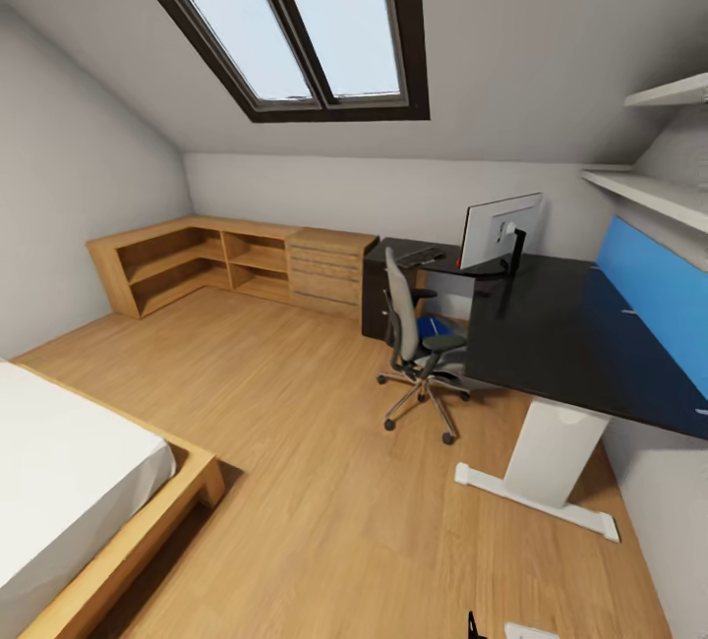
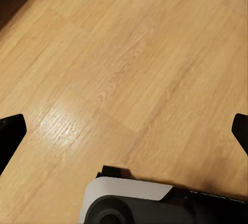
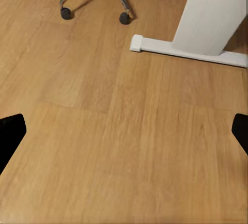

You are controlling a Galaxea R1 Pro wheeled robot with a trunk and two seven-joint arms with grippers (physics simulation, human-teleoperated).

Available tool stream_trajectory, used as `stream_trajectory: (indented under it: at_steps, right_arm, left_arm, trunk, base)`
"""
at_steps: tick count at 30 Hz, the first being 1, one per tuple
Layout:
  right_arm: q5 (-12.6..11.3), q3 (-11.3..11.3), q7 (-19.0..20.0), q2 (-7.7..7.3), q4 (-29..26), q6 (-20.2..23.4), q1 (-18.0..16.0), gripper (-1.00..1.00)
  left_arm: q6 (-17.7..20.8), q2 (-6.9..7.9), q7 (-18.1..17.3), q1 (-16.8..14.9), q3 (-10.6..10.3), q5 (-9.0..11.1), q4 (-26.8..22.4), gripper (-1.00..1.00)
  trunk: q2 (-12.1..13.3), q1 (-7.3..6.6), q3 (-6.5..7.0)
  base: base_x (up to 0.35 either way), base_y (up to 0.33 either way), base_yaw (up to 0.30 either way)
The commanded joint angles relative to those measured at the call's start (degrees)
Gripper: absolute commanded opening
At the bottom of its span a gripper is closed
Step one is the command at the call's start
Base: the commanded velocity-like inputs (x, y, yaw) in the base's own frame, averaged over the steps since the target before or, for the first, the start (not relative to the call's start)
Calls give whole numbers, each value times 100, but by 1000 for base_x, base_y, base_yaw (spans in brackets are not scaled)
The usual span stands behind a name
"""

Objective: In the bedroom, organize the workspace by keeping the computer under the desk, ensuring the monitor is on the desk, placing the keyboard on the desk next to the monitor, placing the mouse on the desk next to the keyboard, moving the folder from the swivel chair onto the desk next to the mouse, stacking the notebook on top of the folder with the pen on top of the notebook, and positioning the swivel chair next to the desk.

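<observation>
1. Still standing off across the room here. The desk [image 1: 551, 324] sits at the right of the head view, with the monitor [image 1: 500, 231] upright on its far corner, white back toward me, and what looks like the keyboard [image 1: 421, 257] just left of it

2. The swivel chair [image 1: 418, 344] is right against the desk's inner edge, and the blue thing on its seat looks like the folder [image 1: 433, 326], so I figure that's the first pickup

3. My left gripper [image 2: 124, 131] and right gripper [image 3: 124, 131] both hang wide open over bare wood floor [image 1: 324, 442], holding nothing, which makes sense for driving

4. In the way: the chair's chrome base and the desk's white foot [image 3: 206, 22], both at the top of the right wrist view. The bed [image 1: 69, 482] is lower left, the low wood dresser [image 1: 236, 265] along the back wall

5. Can't make out the mouse, notebook, pen or computer from here
</observation>
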Motion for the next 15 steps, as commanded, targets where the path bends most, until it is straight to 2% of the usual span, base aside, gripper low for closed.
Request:
stream_trajectory:
  at_steps: [1, 7, 15]
  right_arm:
    - [-27, -11, 11, 3, 4, -25, -5, 100]
    - [-26, -13, 11, 3, 4, -25, -5, 100]
    - [-23, -14, 11, 3, 5, -25, -5, 100]
  left_arm:
    - [-13, -2, 4, -2, -6, 22, -1, 100]
    - [-13, -4, 4, -2, -6, 16, -1, 100]
    - [-13, -5, 4, -2, -6, 15, -1, 100]
  trunk:
    - [-8, 3, -18]
    - [-8, 3, -70]
    - [-8, 3, -137]
  base:
    - [180, 207, -181]
    - [196, 206, -185]
    - [25, 23, -196]
